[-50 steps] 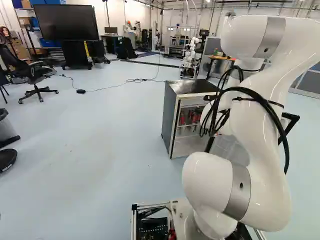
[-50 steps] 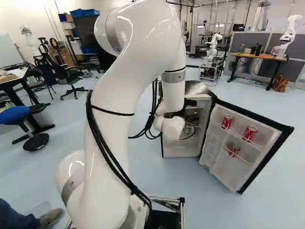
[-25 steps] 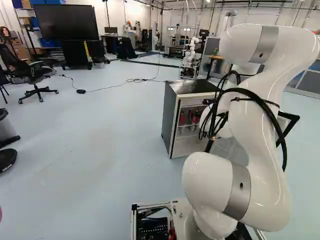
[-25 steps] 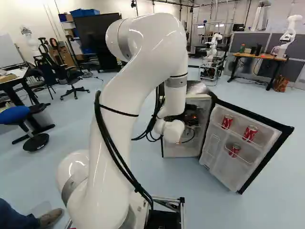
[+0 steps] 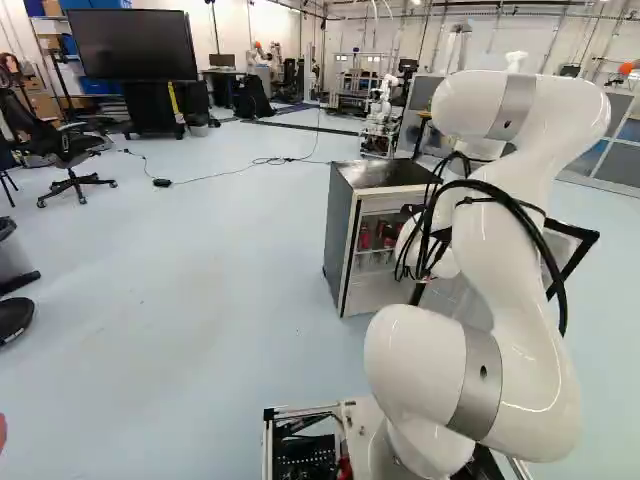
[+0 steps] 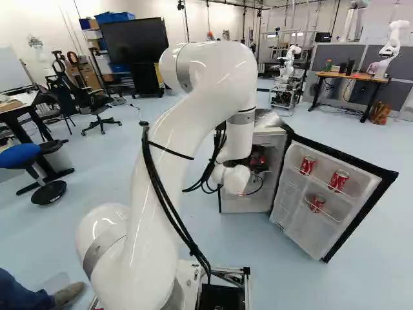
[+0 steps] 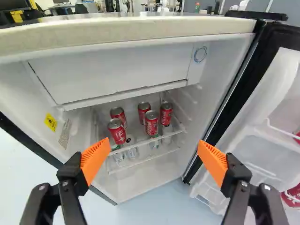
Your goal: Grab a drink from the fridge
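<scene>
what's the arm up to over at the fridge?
The white robot arm is reaching toward an open fridge, apparently to get a drink. Its gripper is at the front of it, fingers open and holding nothing. Ahead, red cans stand on a shelf inside, none gripped. More red cans sit in the racks of the open door. No drink has been picked up yet.
</scene>
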{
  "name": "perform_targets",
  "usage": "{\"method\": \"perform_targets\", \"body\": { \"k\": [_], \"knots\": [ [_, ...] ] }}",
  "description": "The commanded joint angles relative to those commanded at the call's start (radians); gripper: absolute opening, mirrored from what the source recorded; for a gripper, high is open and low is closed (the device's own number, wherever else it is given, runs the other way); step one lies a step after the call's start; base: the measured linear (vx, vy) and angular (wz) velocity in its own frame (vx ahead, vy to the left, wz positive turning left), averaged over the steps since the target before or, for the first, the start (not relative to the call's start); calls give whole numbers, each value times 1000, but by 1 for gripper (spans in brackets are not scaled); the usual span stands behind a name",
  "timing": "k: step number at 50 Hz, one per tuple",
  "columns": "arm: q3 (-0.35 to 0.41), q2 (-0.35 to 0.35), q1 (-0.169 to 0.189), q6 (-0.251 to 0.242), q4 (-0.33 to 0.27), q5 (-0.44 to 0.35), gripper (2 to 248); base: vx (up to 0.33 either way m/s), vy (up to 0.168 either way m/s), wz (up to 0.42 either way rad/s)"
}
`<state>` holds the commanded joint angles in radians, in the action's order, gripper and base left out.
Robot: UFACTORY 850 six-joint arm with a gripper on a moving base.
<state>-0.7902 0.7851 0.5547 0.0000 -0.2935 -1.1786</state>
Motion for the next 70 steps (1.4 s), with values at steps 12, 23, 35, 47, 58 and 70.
{"method": "perform_targets", "body": {
  "k": [12, 23, 35, 47, 58, 70],
  "knots": [
    [-47, 54, -9, 0, 0, 0, 247, 0, 0, 0],
    [-87, 101, -15, 0, 0, 0, 247, 0, 0, 0],
    [-132, 153, -22, 0, 0, 0, 247, 0, 0, 0],
    [-186, 208, -31, 0, 0, 0, 247, 0, 0, 0],
    [-242, 262, -40, 0, 0, 0, 247, 0, 0, 0],
    [-312, 324, -52, 0, 0, 0, 247, 0, 0, 0]
  ]
}}
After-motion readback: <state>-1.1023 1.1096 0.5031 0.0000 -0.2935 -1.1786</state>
